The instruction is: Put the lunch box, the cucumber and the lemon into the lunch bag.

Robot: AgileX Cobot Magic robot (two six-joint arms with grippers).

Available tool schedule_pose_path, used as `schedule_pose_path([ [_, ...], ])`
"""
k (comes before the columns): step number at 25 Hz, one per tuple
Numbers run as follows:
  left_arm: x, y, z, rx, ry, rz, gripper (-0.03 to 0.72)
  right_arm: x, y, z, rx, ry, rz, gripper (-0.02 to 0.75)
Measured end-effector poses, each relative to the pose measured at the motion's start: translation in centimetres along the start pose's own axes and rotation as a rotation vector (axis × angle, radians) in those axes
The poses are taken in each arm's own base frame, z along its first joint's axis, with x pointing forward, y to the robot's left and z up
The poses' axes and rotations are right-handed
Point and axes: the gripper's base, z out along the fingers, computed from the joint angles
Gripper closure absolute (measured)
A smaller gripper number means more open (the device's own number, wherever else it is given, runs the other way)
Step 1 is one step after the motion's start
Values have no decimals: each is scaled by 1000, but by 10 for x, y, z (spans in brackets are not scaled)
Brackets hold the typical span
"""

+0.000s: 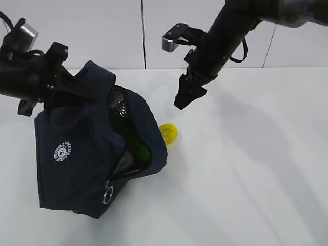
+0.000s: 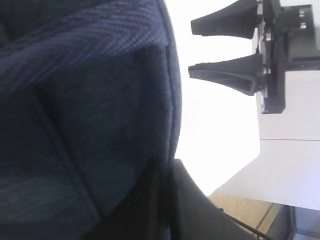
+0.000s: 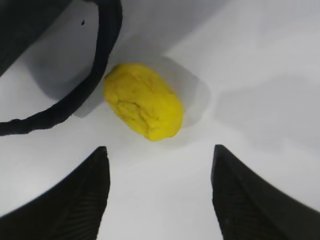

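The navy lunch bag [image 1: 87,154] stands tilted at the left with its mouth open toward the right. My left gripper [image 1: 60,84] is shut on its top edge; in the left wrist view the fabric [image 2: 90,115] fills the left half of the frame. The dark green cucumber [image 1: 134,141] lies inside the opening. A grey patch shows below it; I cannot make out the lunch box. The yellow lemon [image 1: 168,133] [image 3: 143,101] rests on the table beside the bag's mouth. My right gripper [image 1: 185,95] [image 3: 159,155] hangs open above it, empty.
A bag handle loop [image 3: 75,100] lies on the table just left of the lemon. The zipper's metal ring pull [image 1: 107,196] hangs at the bag's lower front. The white tabletop [image 1: 246,169] extends to the right. The right gripper's fingers [image 2: 225,75] also show in the left wrist view.
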Motion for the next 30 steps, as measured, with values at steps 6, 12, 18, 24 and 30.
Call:
schedule_pose_path([
  [6, -6, 14, -15, -25, 2, -8, 694, 9, -5, 25, -39, 31, -111, 253],
  [12, -12, 24, -25, -49, -19, -20, 694, 5, -3, 25, -65, -20, -283, 253],
  [18, -11, 26, -26, -54, -13, -17, 693, 2, -1, 28, -84, -58, -373, 253],
  [24, -11, 26, -26, -50, -4, -16, 694, 8, 1, 63, -141, -15, -380, 253],
  [30, -10, 25, -26, -47, 1, -16, 694, 3, 8, 72, -158, -4, -469, 253],
])
